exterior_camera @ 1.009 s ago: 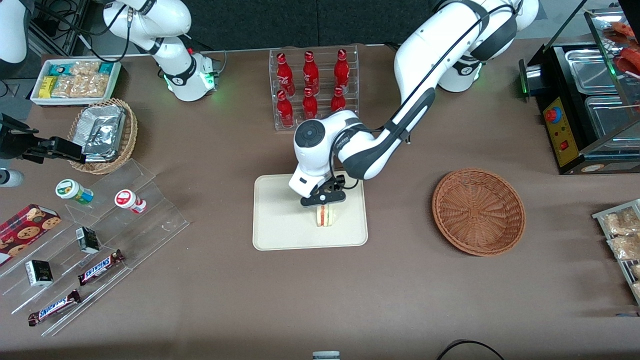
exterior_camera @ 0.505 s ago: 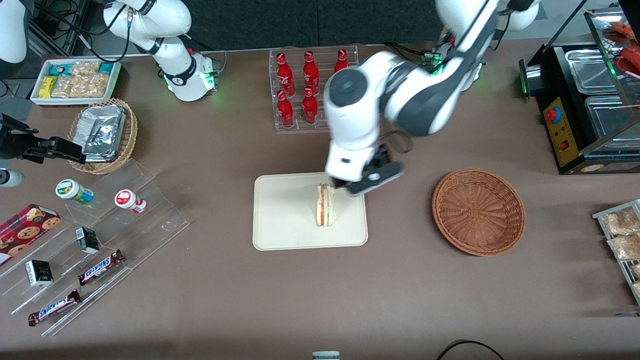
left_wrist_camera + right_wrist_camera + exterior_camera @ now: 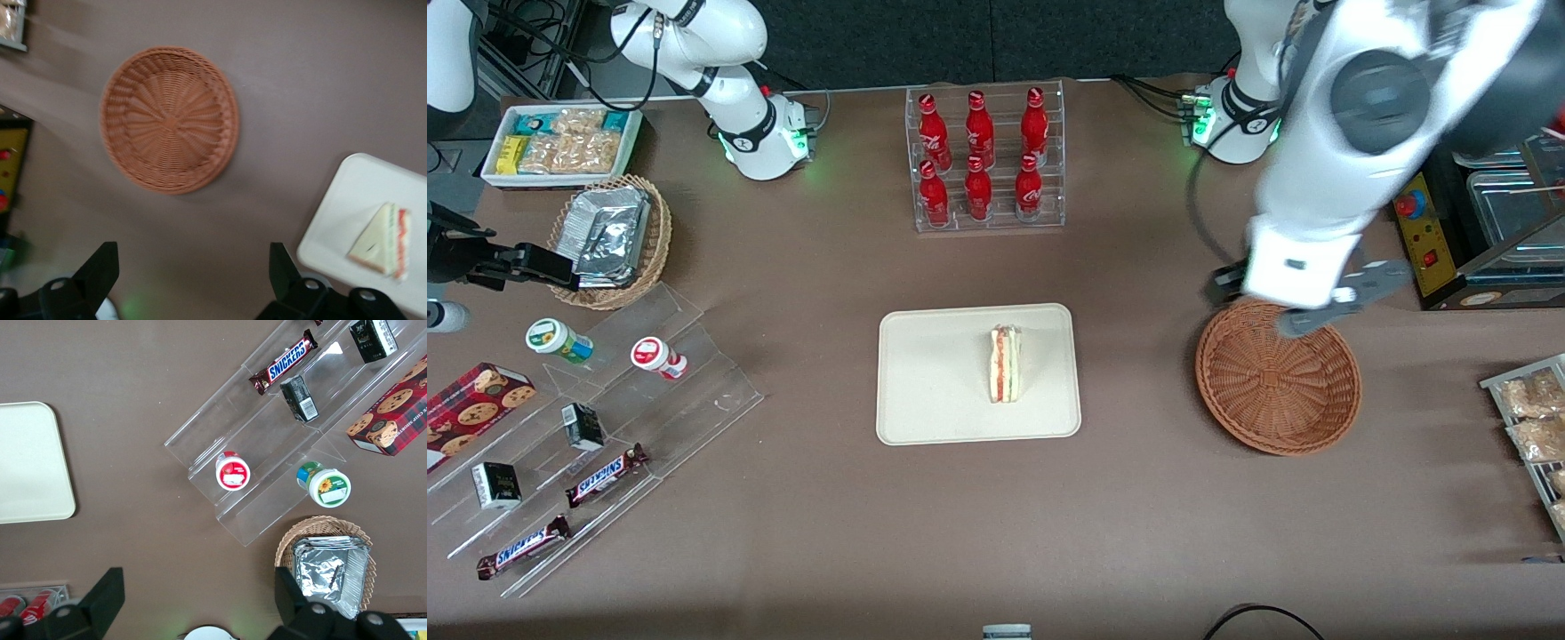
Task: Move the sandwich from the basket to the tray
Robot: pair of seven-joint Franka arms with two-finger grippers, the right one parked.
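Note:
The sandwich (image 3: 1005, 364) (image 3: 383, 240), a pale bread wedge with red and green filling at its edge, lies alone on the cream tray (image 3: 925, 391) (image 3: 333, 220). The reddish-brown wicker basket (image 3: 1278, 378) (image 3: 169, 120) sits beside the tray toward the working arm's end of the table, with nothing in it. My gripper (image 3: 1294, 307) (image 3: 192, 267) hangs high over the basket's rim, on the side farther from the front camera. It is open, with only brown tabletop showing between its fingers.
A clear rack of red bottles (image 3: 983, 156) stands farther from the front camera than the tray. A black machine (image 3: 1467, 204) and snack packets (image 3: 1529, 418) flank the basket. A foil-filled tan basket (image 3: 609, 240) and an acrylic snack display (image 3: 605, 418) lie toward the parked arm's end.
My gripper let go of the sandwich on the tray, then rose and swung across to above the basket. The sandwich stays on the tray.

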